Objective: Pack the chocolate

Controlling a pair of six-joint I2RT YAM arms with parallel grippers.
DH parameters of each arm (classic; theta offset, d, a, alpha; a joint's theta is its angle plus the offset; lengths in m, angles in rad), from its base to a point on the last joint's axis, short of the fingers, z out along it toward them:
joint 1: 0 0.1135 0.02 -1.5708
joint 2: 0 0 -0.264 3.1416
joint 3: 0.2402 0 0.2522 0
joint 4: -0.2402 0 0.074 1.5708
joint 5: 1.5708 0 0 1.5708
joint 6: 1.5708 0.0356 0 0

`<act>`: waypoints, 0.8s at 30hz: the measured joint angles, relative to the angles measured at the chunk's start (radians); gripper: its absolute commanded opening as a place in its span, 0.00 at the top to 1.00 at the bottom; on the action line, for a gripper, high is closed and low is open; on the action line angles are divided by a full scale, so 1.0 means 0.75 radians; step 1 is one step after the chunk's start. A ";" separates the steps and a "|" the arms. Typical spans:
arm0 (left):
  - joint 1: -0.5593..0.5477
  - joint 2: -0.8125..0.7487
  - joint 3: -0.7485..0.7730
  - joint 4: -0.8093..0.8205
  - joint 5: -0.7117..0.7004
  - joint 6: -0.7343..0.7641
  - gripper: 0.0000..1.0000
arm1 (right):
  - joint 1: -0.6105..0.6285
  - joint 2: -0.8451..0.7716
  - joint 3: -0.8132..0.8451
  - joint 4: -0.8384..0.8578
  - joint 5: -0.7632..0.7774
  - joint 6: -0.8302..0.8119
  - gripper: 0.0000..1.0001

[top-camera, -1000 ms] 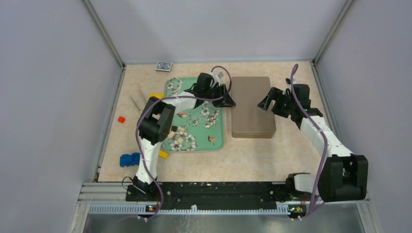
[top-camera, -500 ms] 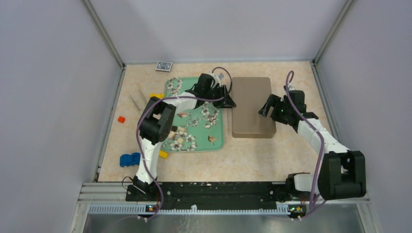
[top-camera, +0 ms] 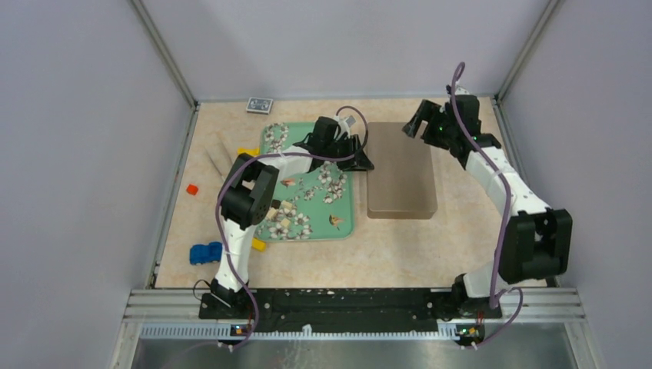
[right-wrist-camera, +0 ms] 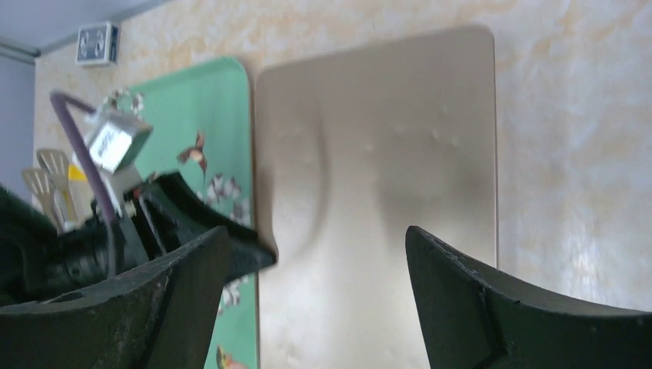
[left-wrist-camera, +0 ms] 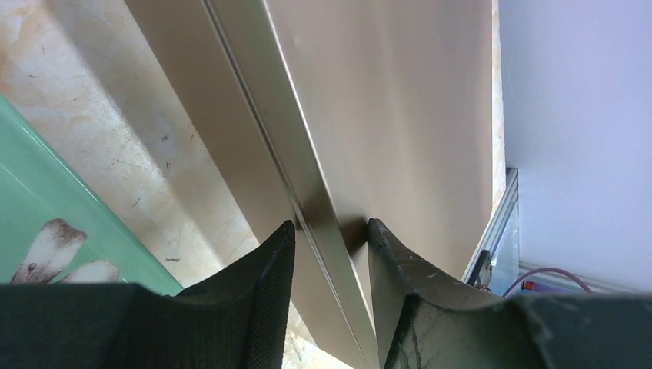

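since half a second ago the left arm has kept its place at the box's left edge, while the right arm has swung from the box's right side up to its far right corner. at the left of the speckled beige table (top-camera: 461, 231) lie a small red cube (top-camera: 192, 188) and a blue toy car (top-camera: 205, 252). next is the glossy green rectangular tray with a white flower print (top-camera: 349, 206). the chocolate candies (top-camera: 281, 221), tiny tan and dark brown pieces, sit clustered on its near left part, close by the left arm's elbow. the left gripper (left-wrist-camera: 329, 231) is at the tray's far right corner. its ribbed black fingers are drawn in to a narrow gap that straddles the raised lip of the flat tan rectangular box (left-wrist-camera: 400, 100). they seem to pinch that lip, though the actual contact is lost in shadow. the box lies just beside the tray, apart from it by a strip of table. its top is smooth, with rounded corners and shallow dimples. the right gripper (right-wrist-camera: 317, 292) hangs above the box's far right corner, spread wide, holding nothing.
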 measured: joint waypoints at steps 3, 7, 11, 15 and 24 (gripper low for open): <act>-0.001 0.000 0.002 -0.006 -0.006 0.006 0.53 | 0.004 0.190 0.185 0.016 0.034 -0.001 0.17; -0.001 0.000 0.007 -0.020 -0.017 0.014 0.43 | 0.004 0.450 0.362 0.032 0.061 0.002 0.17; -0.001 0.000 0.039 -0.090 -0.033 0.026 0.42 | 0.004 0.667 0.431 0.046 0.076 0.013 0.19; -0.001 0.001 0.097 -0.144 -0.052 0.049 0.42 | 0.004 0.769 0.522 0.062 0.098 0.014 0.19; 0.017 0.001 0.159 -0.194 -0.074 0.082 0.41 | 0.108 0.740 0.556 0.042 0.143 0.005 0.19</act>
